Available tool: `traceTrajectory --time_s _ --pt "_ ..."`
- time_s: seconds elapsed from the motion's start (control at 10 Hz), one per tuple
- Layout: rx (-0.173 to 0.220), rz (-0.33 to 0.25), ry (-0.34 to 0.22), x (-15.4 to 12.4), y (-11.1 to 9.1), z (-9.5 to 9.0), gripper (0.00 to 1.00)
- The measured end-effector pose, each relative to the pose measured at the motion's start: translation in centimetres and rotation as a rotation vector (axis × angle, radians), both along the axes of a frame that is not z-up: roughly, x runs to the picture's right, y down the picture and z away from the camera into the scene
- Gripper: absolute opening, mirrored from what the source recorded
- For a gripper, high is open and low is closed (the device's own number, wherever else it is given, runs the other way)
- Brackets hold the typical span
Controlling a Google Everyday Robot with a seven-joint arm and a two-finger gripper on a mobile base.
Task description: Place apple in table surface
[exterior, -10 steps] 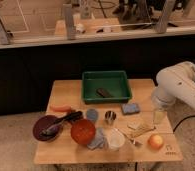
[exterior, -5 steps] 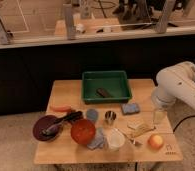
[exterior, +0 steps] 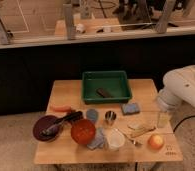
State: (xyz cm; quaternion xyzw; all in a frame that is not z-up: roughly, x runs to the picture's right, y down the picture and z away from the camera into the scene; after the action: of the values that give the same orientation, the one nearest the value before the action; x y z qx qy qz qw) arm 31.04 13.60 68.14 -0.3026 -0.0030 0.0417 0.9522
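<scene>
The light tan wooden plank surface (exterior: 66,92) stands before a dark wall, with a green rectangular plastic bin (exterior: 106,86) at its back. The small round orange-yellow apple (exterior: 155,141) lies near the right front corner. The hand (exterior: 163,119) is just behind it, and I cannot tell its grip.

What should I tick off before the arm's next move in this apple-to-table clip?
1. The apple rests on the table surface: ok, at the front right corner.
2. The pincer hangs just behind the apple, over the table's right edge, apart from it: ok.
3. The apple sits outside the green bin: ok.
4. The apple lies inside the table's front edge: ok, but close to it.
5. The white cup stands left of the apple, not touching it: ok.
</scene>
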Motion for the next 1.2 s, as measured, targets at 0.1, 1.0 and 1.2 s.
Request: traceTrajectory --time_s 0.1,1.0,1.2 --pt "-0.007 0.010 -0.013 0.4 1.3 -0.6 0.80" --pt "0.011 0.103 -0.093 2.1 9.8 0.7 0.80" --pt "0.015 0.101 -0.093 2.1 9.8 0.7 0.80"
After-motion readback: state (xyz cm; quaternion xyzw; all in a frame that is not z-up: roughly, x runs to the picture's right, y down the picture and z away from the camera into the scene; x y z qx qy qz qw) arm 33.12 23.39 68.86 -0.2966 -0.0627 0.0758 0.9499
